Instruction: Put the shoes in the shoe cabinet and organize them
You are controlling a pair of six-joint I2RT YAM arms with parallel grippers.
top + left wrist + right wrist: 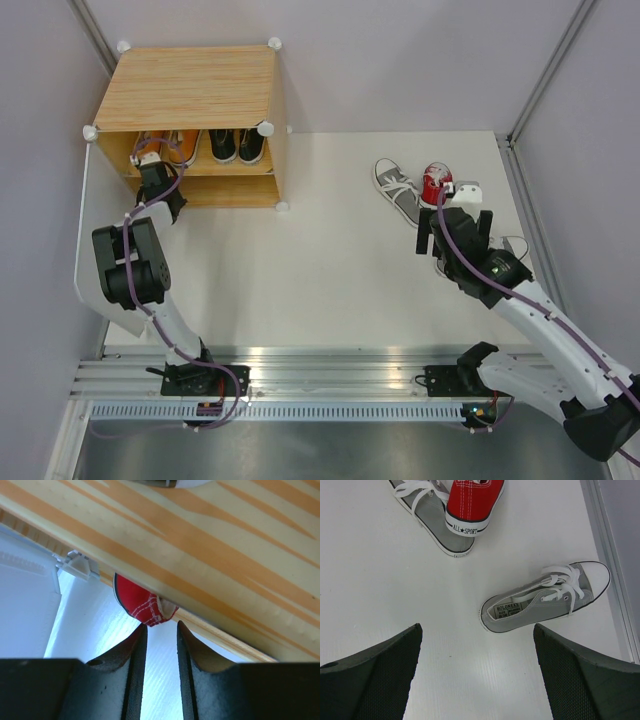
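I've got the orange pair (175, 147) and black pair (236, 145) on the cabinet's (190, 90) upper shelf, one red shoe (142, 607) below by my barely parted, empty left end effector (160, 645), and my right end effector (476, 630) spread wide over a grey shoe (545, 600), its mate (432, 517) and the other red shoe (472, 500) waiting on the tabletop (370, 580).

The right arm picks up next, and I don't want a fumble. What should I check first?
1. right fingers open and empty: ok.
2. lone grey shoe upright, clear of the others: ok.
3. red shoe on the table apart from the second grey shoe: not ok, they overlap.
4. left fingers clear of the shoe cabinet front: not ok, they sit at its opening near another red shoe.
5. Free room on the cabinet's lower level: cannot tell.
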